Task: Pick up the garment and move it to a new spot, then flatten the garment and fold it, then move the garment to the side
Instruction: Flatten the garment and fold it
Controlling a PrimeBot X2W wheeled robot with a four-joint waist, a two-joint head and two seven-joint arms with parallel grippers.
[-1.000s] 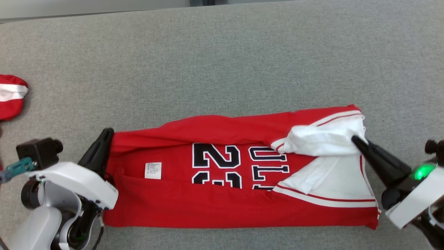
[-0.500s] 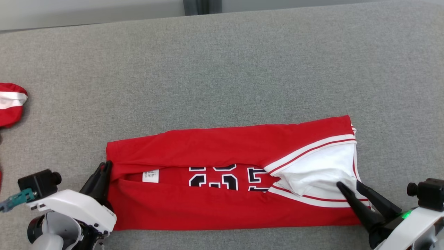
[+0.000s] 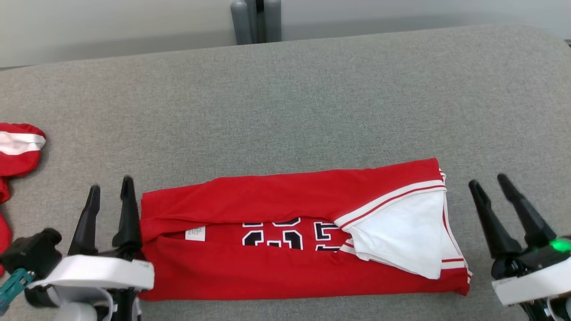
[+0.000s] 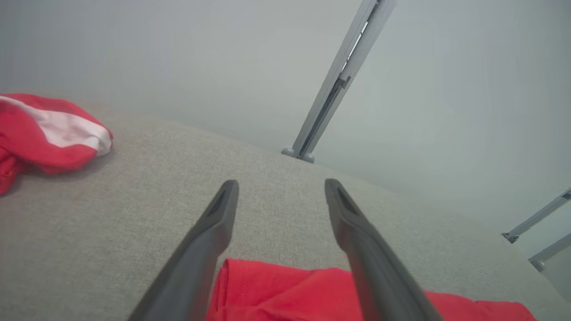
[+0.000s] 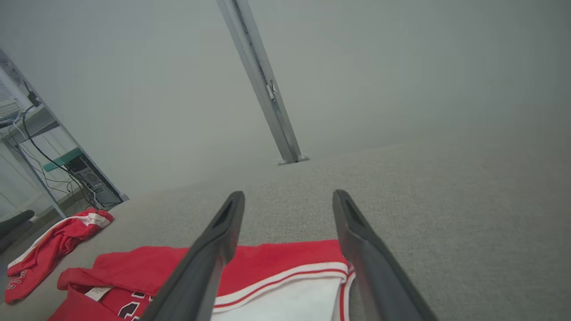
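The red jersey (image 3: pixel 285 240) with white trim and black numbers lies folded into a long band on the grey surface (image 3: pixel 285 102), its far edge laid over the middle. My left gripper (image 3: pixel 110 187) stands open just off the jersey's left end, nothing between its fingers (image 4: pixel 214 223); the red cloth (image 4: pixel 285 290) lies below them. Off the jersey's right end, my right gripper (image 3: pixel 489 180) is open and clear of the cloth. In the right wrist view the white-trimmed end (image 5: pixel 285 285) lies under the spread fingers (image 5: pixel 357 232).
A second red and white garment (image 3: pixel 18 151) lies bunched at the left edge, also in the left wrist view (image 4: pixel 49 133) and right wrist view (image 5: pixel 49 245). A grey post (image 3: pixel 255 20) stands behind the surface's far edge.
Both grippers have let go of the jersey's far edge after laying it over the middle, then opened and drawn off the ends. The camera has tilted, shifting the picture down.
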